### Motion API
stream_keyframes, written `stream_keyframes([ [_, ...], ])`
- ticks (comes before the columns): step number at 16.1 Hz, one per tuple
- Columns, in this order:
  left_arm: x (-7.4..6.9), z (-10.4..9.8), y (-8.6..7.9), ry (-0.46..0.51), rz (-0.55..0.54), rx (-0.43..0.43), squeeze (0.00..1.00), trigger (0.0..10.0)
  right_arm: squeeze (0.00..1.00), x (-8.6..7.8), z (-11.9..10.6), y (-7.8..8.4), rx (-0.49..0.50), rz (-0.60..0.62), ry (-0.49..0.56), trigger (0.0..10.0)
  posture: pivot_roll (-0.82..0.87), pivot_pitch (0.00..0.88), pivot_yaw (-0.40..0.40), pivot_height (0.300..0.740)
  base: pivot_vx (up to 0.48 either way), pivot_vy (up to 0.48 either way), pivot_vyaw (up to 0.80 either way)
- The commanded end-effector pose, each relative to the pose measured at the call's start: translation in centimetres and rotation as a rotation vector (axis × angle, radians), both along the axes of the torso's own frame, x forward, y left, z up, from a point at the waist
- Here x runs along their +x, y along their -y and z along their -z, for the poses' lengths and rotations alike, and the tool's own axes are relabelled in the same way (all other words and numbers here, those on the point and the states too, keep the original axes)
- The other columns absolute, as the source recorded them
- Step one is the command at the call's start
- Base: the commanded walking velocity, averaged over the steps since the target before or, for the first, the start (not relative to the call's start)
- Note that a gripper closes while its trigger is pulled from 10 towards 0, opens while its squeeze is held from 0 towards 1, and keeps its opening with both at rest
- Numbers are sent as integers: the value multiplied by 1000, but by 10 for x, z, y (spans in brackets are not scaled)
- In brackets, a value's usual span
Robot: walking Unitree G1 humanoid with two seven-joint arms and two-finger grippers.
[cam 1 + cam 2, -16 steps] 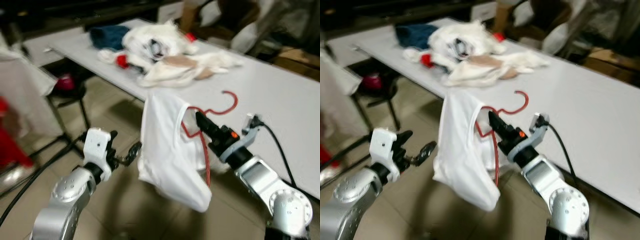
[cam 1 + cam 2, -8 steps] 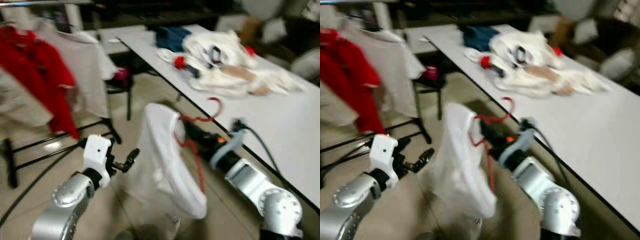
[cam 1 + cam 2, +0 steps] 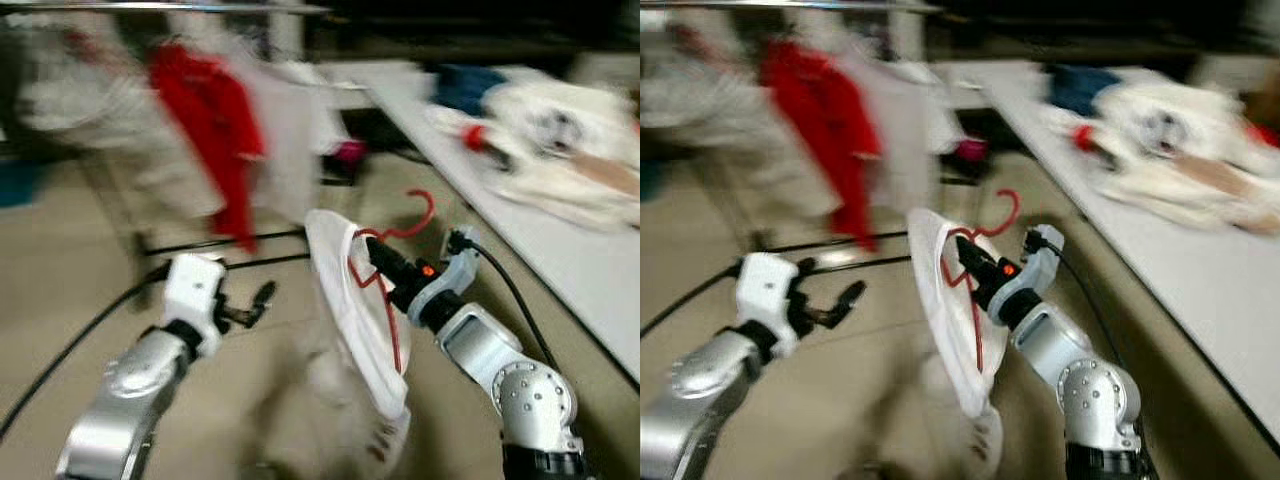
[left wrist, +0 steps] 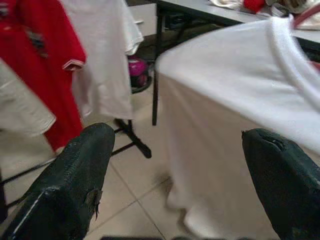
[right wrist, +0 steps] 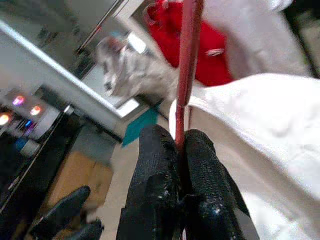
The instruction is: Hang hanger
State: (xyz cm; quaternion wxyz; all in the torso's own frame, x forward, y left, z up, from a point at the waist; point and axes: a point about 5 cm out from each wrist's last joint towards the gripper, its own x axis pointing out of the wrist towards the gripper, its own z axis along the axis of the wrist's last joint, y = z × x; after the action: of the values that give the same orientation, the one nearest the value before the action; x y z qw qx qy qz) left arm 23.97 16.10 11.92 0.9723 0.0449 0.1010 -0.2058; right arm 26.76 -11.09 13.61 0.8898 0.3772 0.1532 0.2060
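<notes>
While the head camera is swinging away from the worktop (image 3: pixel 600 270) towards the clothes rail (image 3: pixel 160 8), the whole picture is shifting and blurring: a second ago the worktop was filling most of the frame, and now the red shirt (image 3: pixel 215 130) and pale garments on the rail are sliding into the middle. That is the robot turning, I judge, not the things moving, and it is bringing the hanging place within reach. In the left eye view the right tool (image 3: pixel 372 255) is carrying the red hanger (image 3: pixel 400 225) off the worktop's near edge, over the floor, with a white garment (image 3: pixel 355 310) draped on it and sagging below. The left tool (image 3: pixel 255 300) is hovering beside it, touching nothing.

In the left wrist view the left tool's fingers (image 4: pixel 80 170) are standing well apart, with the white garment hanging between and beyond them, and the rail's shirts lying past it.

In the right wrist view the right tool's fingers (image 5: pixel 155 195) are pressing together on the hanger's thin red bar, which is rising straight up from the grip; white cloth is bunching beside it.
</notes>
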Motion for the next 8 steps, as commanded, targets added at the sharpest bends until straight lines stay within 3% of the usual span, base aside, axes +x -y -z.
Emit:
stream_keyframes([
  [1,4,0,3,6,10,19,263,10000,0,5,-5,0,10,6,37,10000,-5,0,-59,740,0,0,800],
  [5,14,-1,3,19,0,31,263,10000,0,12,-3,-1,-26,25,45,10000,-15,0,-39,740,0,-361,800],
  [6,16,0,4,2,-7,28,267,10000,0,14,-3,-1,-37,39,48,10000,-19,0,-45,740,0,0,475],
  [8,19,-2,1,-8,-36,1,259,10000,0,14,-7,-3,-25,34,64,10000,-21,0,-41,740,0,480,0],
])
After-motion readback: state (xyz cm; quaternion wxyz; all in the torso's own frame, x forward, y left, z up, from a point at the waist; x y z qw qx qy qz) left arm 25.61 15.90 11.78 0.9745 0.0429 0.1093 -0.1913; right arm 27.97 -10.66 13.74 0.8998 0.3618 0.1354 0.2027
